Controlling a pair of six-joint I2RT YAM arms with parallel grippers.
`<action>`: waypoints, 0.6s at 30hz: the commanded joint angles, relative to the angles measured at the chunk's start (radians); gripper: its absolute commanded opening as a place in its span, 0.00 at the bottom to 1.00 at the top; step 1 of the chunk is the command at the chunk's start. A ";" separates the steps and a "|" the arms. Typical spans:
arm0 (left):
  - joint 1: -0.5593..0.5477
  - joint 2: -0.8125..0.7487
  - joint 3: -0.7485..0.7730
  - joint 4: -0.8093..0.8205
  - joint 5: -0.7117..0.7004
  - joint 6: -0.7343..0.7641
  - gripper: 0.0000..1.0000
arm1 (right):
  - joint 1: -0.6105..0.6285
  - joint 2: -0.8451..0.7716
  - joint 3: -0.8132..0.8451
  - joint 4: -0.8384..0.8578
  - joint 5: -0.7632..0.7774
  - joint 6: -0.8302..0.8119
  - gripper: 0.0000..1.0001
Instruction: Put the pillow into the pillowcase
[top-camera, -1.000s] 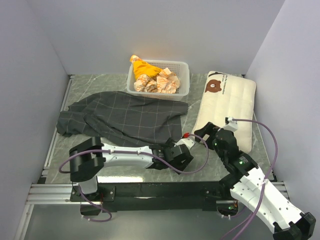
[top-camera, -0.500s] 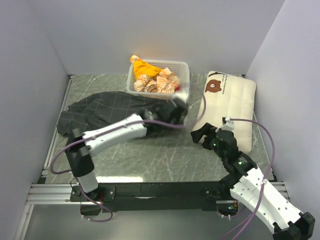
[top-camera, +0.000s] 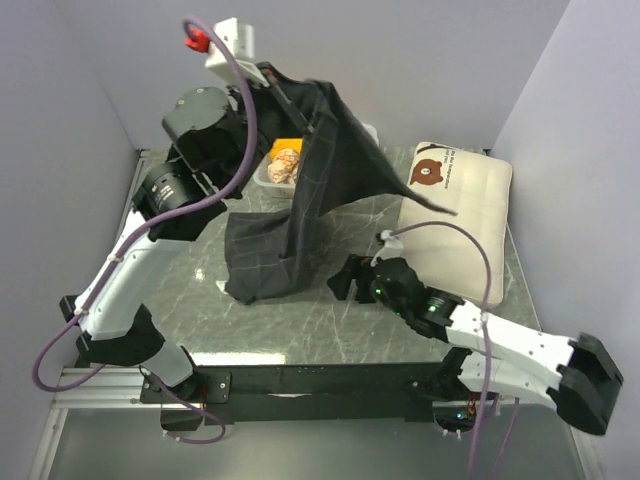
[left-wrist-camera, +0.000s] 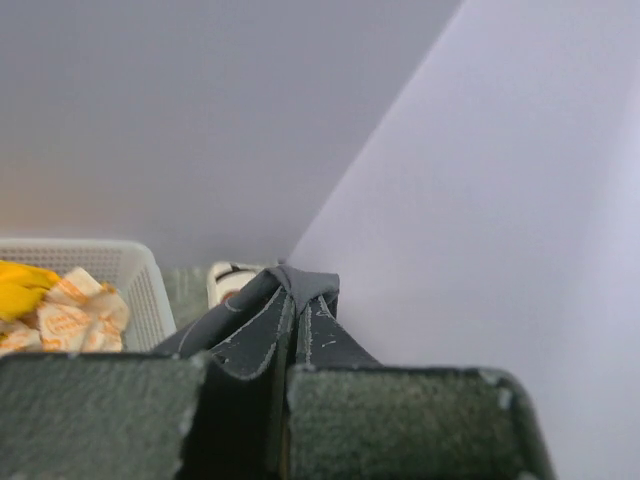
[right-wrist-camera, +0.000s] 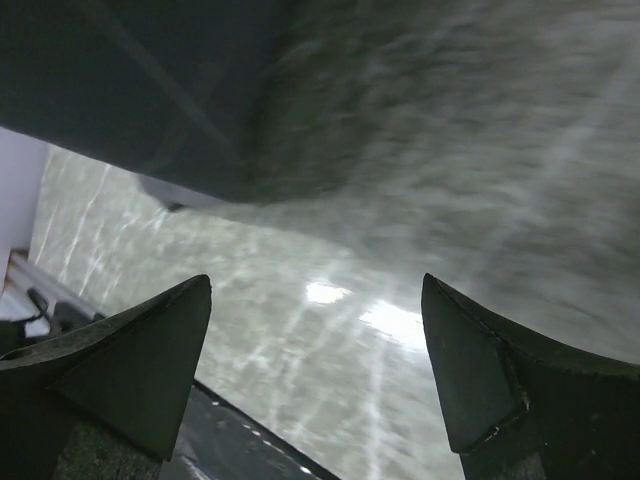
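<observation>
My left gripper (top-camera: 268, 76) is raised high at the back left, shut on a bunched edge of the dark grey checked pillowcase (top-camera: 300, 200). The cloth hangs from it in a long drape, and its lower end rests on the table. In the left wrist view the folded hem of the pillowcase (left-wrist-camera: 290, 310) is pinched between the pads of the left gripper (left-wrist-camera: 285, 375). The cream pillow (top-camera: 460, 215) with its bear face lies flat at the right. My right gripper (top-camera: 342, 282) is open and empty, low over the table beside the hanging cloth. The right wrist view shows the pillowcase (right-wrist-camera: 130, 90) above the right gripper (right-wrist-camera: 315, 290).
A white basket (top-camera: 272, 172) of orange and patterned cloths stands at the back, half hidden behind the hanging fabric; it also shows in the left wrist view as the basket (left-wrist-camera: 110, 262). Walls close in the marbled table (top-camera: 350, 330) on three sides.
The left gripper closed on the pillowcase and swung up from the table, lifting it into a hanging drape. The right arm reached left, from beside the pillow toward the cloth.
</observation>
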 joint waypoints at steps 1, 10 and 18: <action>0.041 -0.042 -0.068 0.131 -0.040 -0.005 0.01 | 0.083 0.160 0.079 0.189 0.049 -0.017 0.92; 0.129 -0.019 0.009 0.109 -0.023 -0.002 0.01 | 0.171 0.571 0.293 0.338 0.104 0.012 0.96; 0.231 -0.091 -0.050 0.103 -0.018 -0.010 0.01 | 0.179 0.886 0.552 0.281 0.160 0.032 0.87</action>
